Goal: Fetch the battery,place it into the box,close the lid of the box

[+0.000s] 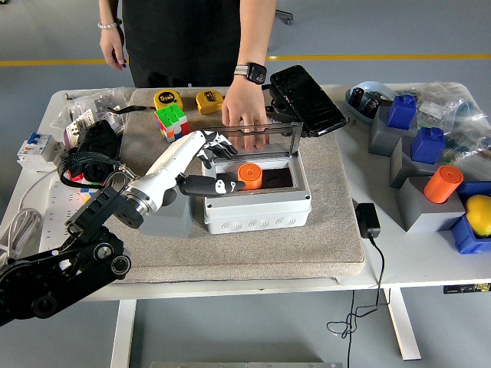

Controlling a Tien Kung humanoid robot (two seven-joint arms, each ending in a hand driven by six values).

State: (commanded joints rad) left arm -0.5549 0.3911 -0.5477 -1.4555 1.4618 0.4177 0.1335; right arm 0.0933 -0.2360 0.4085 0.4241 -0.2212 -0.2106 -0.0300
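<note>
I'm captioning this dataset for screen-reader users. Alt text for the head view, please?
An orange cylindrical battery lies in an open white plastic box; the robot's left hand, fingers spread, hovers at the box's left edge while a person's hand rests behind its clear lid.

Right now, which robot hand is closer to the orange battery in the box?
Left. The left hand hovers over the box's left side, just beside the orange battery inside. The right hand is out of view.
</note>
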